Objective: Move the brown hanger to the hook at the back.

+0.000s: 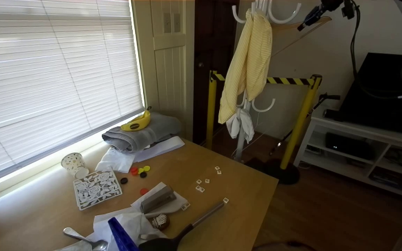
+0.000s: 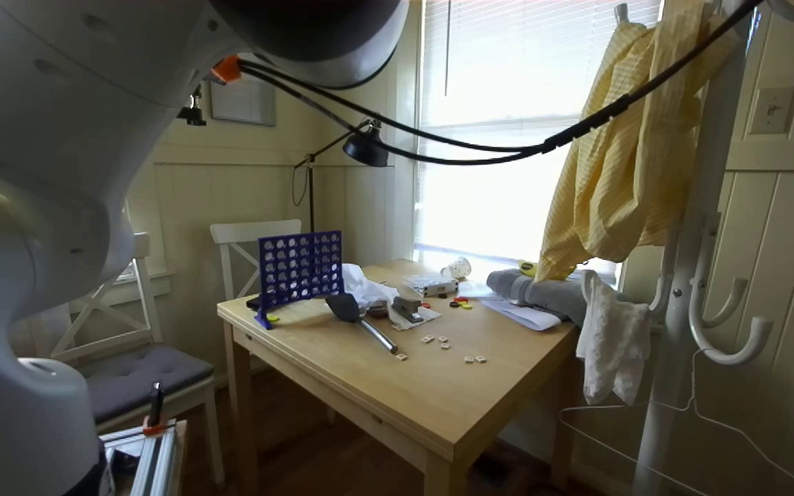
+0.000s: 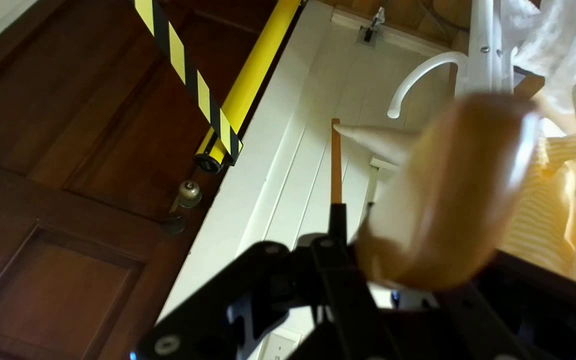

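Note:
The brown hanger [image 1: 323, 20] is held high beside the white coat rack's top hooks [image 1: 282, 21] in an exterior view. Its far part passes behind the yellow garment [image 1: 246, 59], and its metal hook is not visible. My gripper [image 1: 302, 27] is on the hanger's upper arm. In the wrist view, the hanger [image 3: 448, 200] is a large blurred wooden piece between the fingers of my gripper [image 3: 352, 220]. The garment also hangs on the rack in an exterior view [image 2: 617, 151], where hanger and gripper are out of view. I cannot tell which hook is the back one.
The rack's pole [image 2: 666, 386] carries lower hooks [image 2: 731, 344] and a white cloth [image 2: 614, 337]. Yellow posts [image 1: 300, 125] with striped tape [image 1: 288, 81] stand behind. A cluttered table [image 1: 243, 209] is beside the rack; a TV stand [image 1: 305, 150] is opposite.

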